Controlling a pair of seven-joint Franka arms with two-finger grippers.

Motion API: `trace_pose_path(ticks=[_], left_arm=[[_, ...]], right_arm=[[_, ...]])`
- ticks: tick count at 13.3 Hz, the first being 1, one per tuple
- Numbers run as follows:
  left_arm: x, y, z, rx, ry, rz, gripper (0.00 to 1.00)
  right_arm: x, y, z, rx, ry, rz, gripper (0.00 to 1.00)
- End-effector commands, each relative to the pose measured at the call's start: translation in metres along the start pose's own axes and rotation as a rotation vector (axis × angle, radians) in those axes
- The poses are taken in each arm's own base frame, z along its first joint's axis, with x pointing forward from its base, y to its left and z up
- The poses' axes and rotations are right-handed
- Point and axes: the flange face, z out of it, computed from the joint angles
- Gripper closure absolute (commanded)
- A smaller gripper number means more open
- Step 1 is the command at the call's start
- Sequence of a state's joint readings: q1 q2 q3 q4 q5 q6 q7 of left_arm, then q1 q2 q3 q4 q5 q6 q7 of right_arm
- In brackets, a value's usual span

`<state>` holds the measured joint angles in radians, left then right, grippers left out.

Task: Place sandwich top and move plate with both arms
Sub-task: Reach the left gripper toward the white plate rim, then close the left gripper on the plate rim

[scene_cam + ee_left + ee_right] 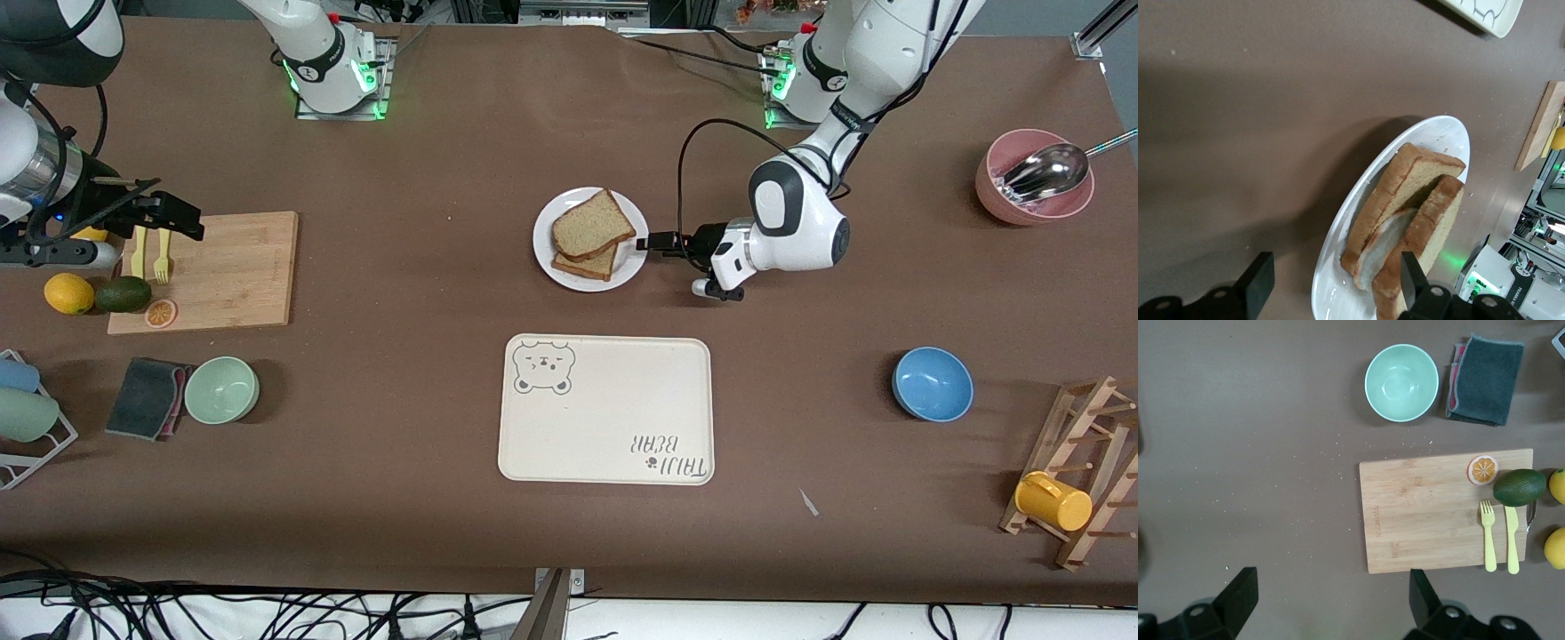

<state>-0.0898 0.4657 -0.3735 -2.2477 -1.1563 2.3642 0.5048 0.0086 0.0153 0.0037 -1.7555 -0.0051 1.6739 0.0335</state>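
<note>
The white plate (547,253) sits mid-table with a two-slice sandwich on it. The plain sandwich top (593,224) lies on the lower slice, turned a little askew. In the left wrist view the plate (1441,137) and the sandwich (1405,193) show close up, with egg white between the slices. My left gripper (649,242) is open at the plate's rim on the left arm's side, low by the table. Its fingers straddle the rim (1335,267) and hold nothing. My right gripper (173,218) is open and empty over the wooden cutting board (231,267) and waits there (1331,593).
The cream bear tray (605,409) lies nearer the front camera than the plate. A green bowl (221,388) and dark cloth (147,397) lie near the board. A blue bowl (932,383), a pink bowl with a spoon (996,191) and a mug rack (1076,471) stand toward the left arm's end.
</note>
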Motion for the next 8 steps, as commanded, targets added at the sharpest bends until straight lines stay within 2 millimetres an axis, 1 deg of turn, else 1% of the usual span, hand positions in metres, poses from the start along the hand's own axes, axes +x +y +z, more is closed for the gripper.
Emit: trace_pose_path(ticks=[1, 2, 3, 4, 6, 8], left_arm=[[0.002, -0.002, 0.007, 0.001, 0.032, 0.015, 0.23], [0.001, -0.002, 0.012, 0.011, 0.031, 0.016, 0.3], [0.001, -0.004, 0.015, 0.011, 0.041, 0.003, 0.34], [-0.001, -0.003, 0.021, 0.008, 0.041, -0.005, 0.34], [0.0, -0.006, 0.025, 0.011, 0.043, -0.013, 0.34], [-0.002, -0.003, 0.028, 0.014, 0.042, -0.009, 0.34]], right_arm=[[-0.007, 0.001, -0.003, 0.005, 0.0, -0.014, 0.0], [-0.007, 0.001, -0.003, 0.005, -0.001, -0.014, 0.0], [-0.006, 0.001, -0.002, 0.005, -0.003, -0.014, 0.0], [-0.006, 0.001, -0.002, 0.004, -0.003, -0.015, 0.0], [-0.006, 0.001, -0.004, 0.005, 0.0, -0.014, 0.0], [-0.008, 0.001, -0.01, 0.003, -0.004, -0.015, 0.0]])
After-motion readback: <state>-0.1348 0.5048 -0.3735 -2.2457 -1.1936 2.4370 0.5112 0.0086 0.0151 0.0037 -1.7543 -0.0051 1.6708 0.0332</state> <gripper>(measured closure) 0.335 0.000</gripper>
